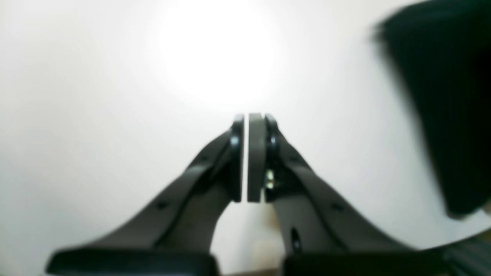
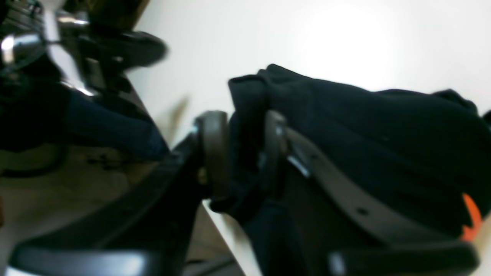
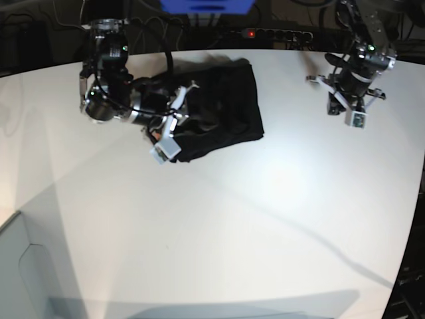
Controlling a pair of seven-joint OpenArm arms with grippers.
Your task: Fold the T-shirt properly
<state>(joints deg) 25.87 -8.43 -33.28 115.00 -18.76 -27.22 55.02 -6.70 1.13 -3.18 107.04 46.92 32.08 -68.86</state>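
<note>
Black cotton, matte and soft, bunched into a rumpled heap: the T-shirt lies on the far left part of the white table in the base view, partly gathered, not yet a neat rectangle. My right gripper sits at the heap's near-left edge, and in its wrist view a thick fold of the cloth shows between the two dark pads, jaws still closing and not yet pinching it. An orange label peeks out at that view's right edge, so I judge the neck end is close to the grip. Step in hand, as I read it: taking hold of an edge to carry it over for a fold. Next move calls for lifting without dragging the whole heap, then laying the edge flat. Further right, my left gripper hangs over bare table, well apart from the shirt, its flat pads pressed together on nothing.
</note>
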